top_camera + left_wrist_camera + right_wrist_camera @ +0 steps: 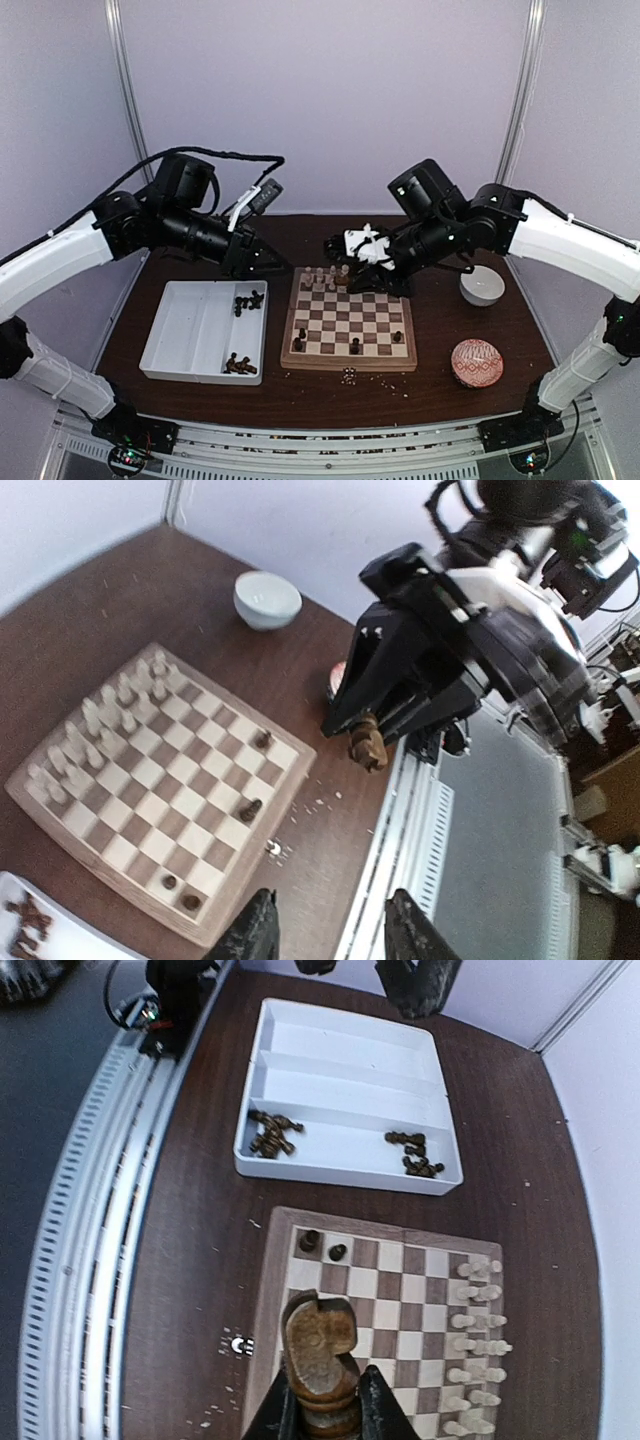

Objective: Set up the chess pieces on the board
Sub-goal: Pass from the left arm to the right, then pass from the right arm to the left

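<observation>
The board (350, 322) lies mid-table, with cream chess pieces (325, 278) lined along its far rows and a few dark ones (355, 346) near its front. My right gripper (325, 1415) is shut on a dark brown knight (320, 1345), held above the board's edge. The left wrist view shows that knight (367, 742) hanging in the air from the right gripper. My left gripper (335, 935) is open and empty, its fingers (258, 932) apart high above the table. In the top view the left gripper (268, 260) hovers just left of the board's far corner.
A white divided tray (190, 335) left of the board holds two clusters of dark pieces (272, 1132). A white bowl (482, 288) and a red patterned bowl (476, 362) sit to the right. Pale crumbs (350, 375) lie before the board.
</observation>
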`<state>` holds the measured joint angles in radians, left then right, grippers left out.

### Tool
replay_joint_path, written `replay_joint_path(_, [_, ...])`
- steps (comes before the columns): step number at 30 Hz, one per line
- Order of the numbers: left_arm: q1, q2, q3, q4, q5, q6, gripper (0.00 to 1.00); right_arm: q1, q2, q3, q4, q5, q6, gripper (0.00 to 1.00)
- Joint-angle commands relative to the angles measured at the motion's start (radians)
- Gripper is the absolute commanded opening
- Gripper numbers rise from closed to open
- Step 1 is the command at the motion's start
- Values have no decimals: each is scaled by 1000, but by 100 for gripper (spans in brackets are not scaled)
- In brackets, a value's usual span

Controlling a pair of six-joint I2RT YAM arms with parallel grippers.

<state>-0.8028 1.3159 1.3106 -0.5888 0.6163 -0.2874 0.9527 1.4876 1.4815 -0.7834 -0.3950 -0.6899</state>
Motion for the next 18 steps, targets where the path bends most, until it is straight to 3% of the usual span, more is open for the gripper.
replay_joint_path(1, [-128, -127, -99, 227, -357, 265, 37, -71, -7, -24, -83, -491, 165, 9])
replay_joint_path(5, [-293, -186, -164, 309, -499, 543, 37, -95, 42, -25, -134, -710, 202, 9])
replay_joint_path(10, [-422, -149, -93, 196, -621, 752, 34, -98, 72, -23, -167, -800, 193, 9])
replay_joint_path(18, [-566, 12, 51, 31, -705, 889, 32, -98, 103, 0, -199, -824, 179, 10])
